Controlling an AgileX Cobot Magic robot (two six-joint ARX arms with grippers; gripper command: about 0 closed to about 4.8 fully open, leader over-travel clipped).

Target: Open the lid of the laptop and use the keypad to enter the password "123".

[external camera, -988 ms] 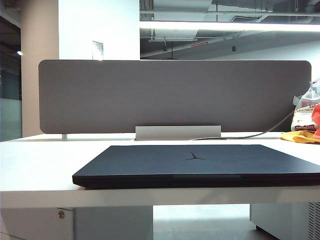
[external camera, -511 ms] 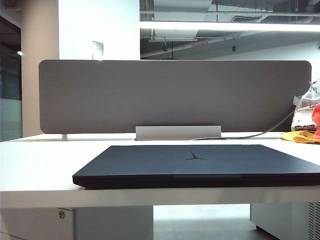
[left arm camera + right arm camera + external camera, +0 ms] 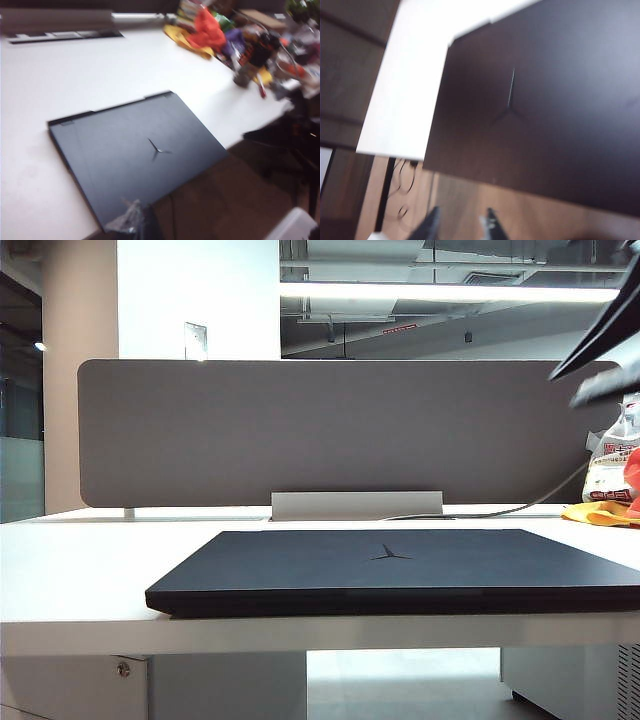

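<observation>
The black laptop [image 3: 400,585] lies closed on the white table [image 3: 70,570], its front edge near the table's front edge. Its lid [image 3: 330,555] is flat down, with the three-pointed emblem facing up. The lid also shows in the left wrist view [image 3: 125,160] and the right wrist view [image 3: 555,95]. The keypad is hidden under the lid. My right gripper [image 3: 598,368] hangs blurred at the upper right, high above the laptop. In its own view the gripper [image 3: 462,222] is open, empty and off the lid's edge. Only a blurred tip of my left gripper [image 3: 132,217] shows, above the laptop's front edge.
A grey partition board [image 3: 350,430] stands behind the laptop, with a silver stand [image 3: 356,505] and a cable [image 3: 520,508] at its foot. A plastic bag and orange-yellow things [image 3: 610,480] sit at the right. More clutter [image 3: 235,40] crowds that end of the table.
My right gripper has come into the exterior view at the upper right, where no arm showed before. The laptop has not moved.
</observation>
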